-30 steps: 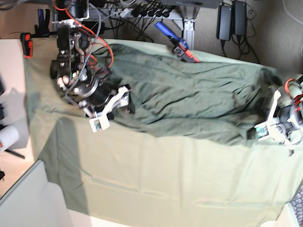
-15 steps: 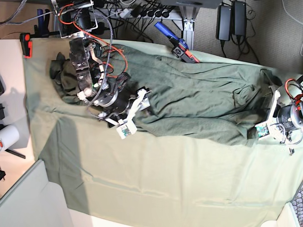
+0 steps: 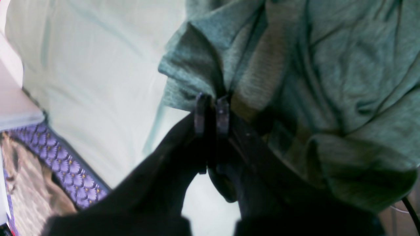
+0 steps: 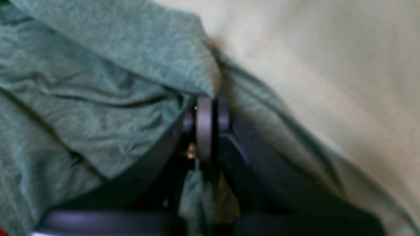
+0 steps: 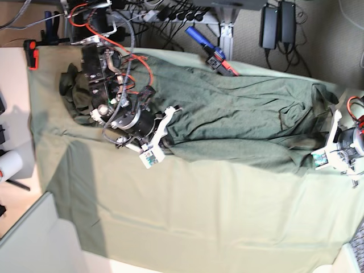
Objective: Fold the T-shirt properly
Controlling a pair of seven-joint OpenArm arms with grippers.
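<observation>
T-shirt (image 5: 239, 122) lies across table cloth (image 5: 187, 216) on the tabletop | right tool (image 5: 161, 135) at its left end in the base view | left tool (image 5: 330, 145) at its right end | power bricks (image 5: 278, 23) behind

We see that the right arm's black-and-white gripper (image 5: 161, 138) has travelled from 9 o'clock toward the middle of the counter, and its fingers (image 4: 204, 127), spread wide a second ago, are now clamped on a fold of the wrinkled dark olive-green knit T-shirt (image 5: 239, 125). That side of the garment lies about where it was. The left gripper (image 5: 327, 149) has edged slightly toward 3 o'clock.
</observation>
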